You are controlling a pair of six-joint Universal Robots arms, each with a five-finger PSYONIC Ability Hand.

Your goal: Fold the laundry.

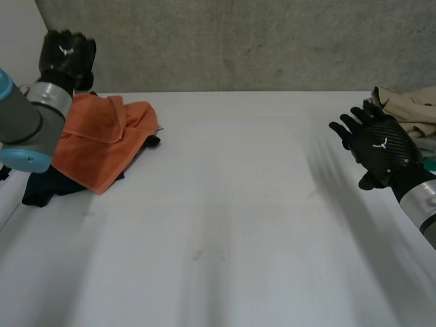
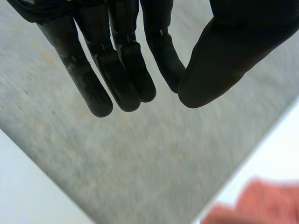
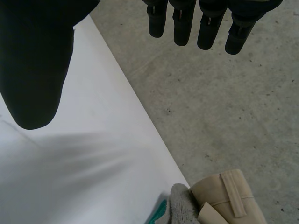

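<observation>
Left hand, head view: raised at the table's far left corner, in front of the concrete wall, holding nothing. Just beside it, an orange cloth lies crumpled on a dark garment at the table's left side. Right hand hovers over the right side with fingers spread, empty. A beige garment is piled just beyond it at the right edge, with a bit of teal cloth next to it. Middle of the table is bare white.

Left wrist view: fingers are curled in, with the thumb close beside them and nothing between, so the hand is empty. Grey concrete lies past the fingertips. A blurred piece of the orange cloth sits on the white table well beyond the thumb.

Right wrist view: fingers are straight, the thumb is apart from them, and the hand is open and empty. The table edge runs under the palm, with concrete beyond it. The beige garment lies at the table edge, touching a grey cloth, and the teal cloth peeks out beside that.
</observation>
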